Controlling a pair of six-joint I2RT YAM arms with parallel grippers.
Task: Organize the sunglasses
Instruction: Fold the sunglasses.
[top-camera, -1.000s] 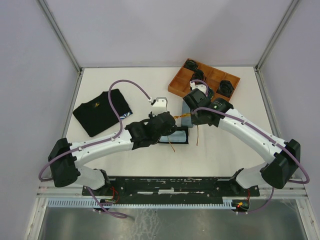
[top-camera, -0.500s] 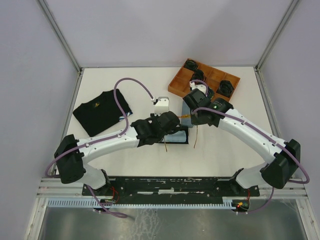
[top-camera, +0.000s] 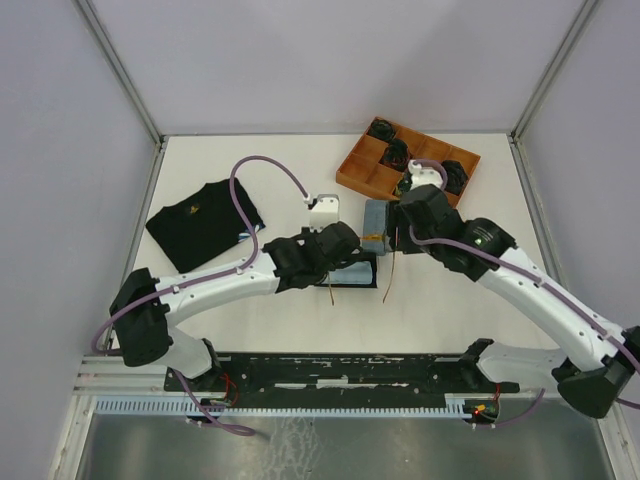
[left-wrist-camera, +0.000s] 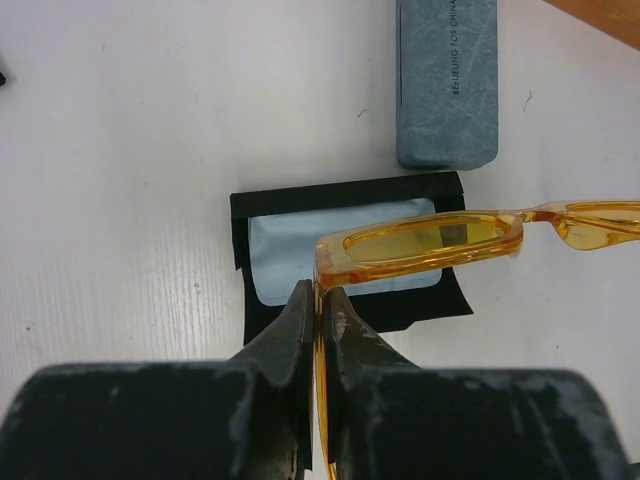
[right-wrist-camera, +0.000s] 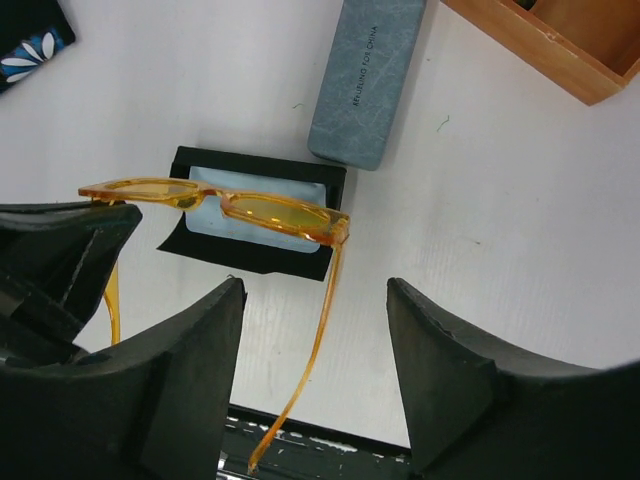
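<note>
The translucent orange-yellow sunglasses (left-wrist-camera: 430, 243) hang unfolded just above an open black case (left-wrist-camera: 340, 318) that holds a light blue cloth (left-wrist-camera: 285, 250). My left gripper (left-wrist-camera: 320, 300) is shut on one temple, close to the hinge. In the right wrist view the sunglasses (right-wrist-camera: 262, 212) have their other temple running down between the fingers of my right gripper (right-wrist-camera: 315, 290), which is open and touches nothing. From above, the left gripper (top-camera: 350, 246) is over the black case (top-camera: 362, 274), the right gripper (top-camera: 400, 228) just right of it, and a thin orange temple of the sunglasses (top-camera: 389, 270) shows between.
A grey-blue oblong case (top-camera: 375, 225) lies shut just beyond the black case, also seen as the grey-blue case (left-wrist-camera: 447, 80). A wooden compartment tray (top-camera: 346, 176) with dark items stands at the back right. A black folded garment (top-camera: 205, 225) lies at the left.
My left gripper closed on one temple of the sunglasses. My right gripper opened, let go of the other temple and rose.
</note>
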